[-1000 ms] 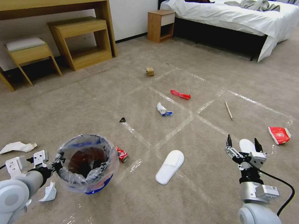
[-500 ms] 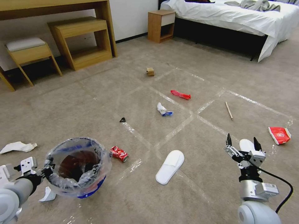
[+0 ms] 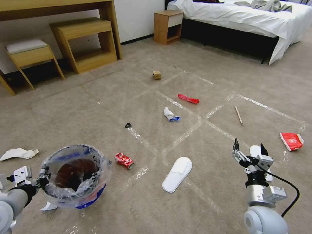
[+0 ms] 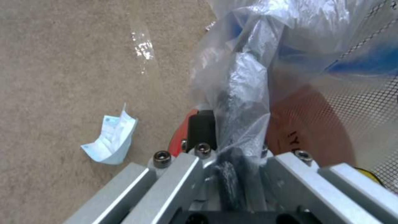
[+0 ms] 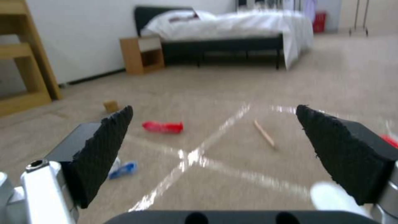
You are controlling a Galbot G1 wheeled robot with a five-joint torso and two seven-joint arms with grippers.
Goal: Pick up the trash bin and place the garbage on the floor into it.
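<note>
Beige carpet floor with a taped grid runs out to a bed. The left gripper is clamped on the near rim of the bin, mouth up, held by wall and liner; it looks light, but the crinkled bag could slip, so the rim grip suits it. The right gripper, jaws spread and empty, hovers just before one slipper. The other slipper, soft and flat, lies left of it, long axis running away rightward. Beyond, a thin stick points away.
</note>
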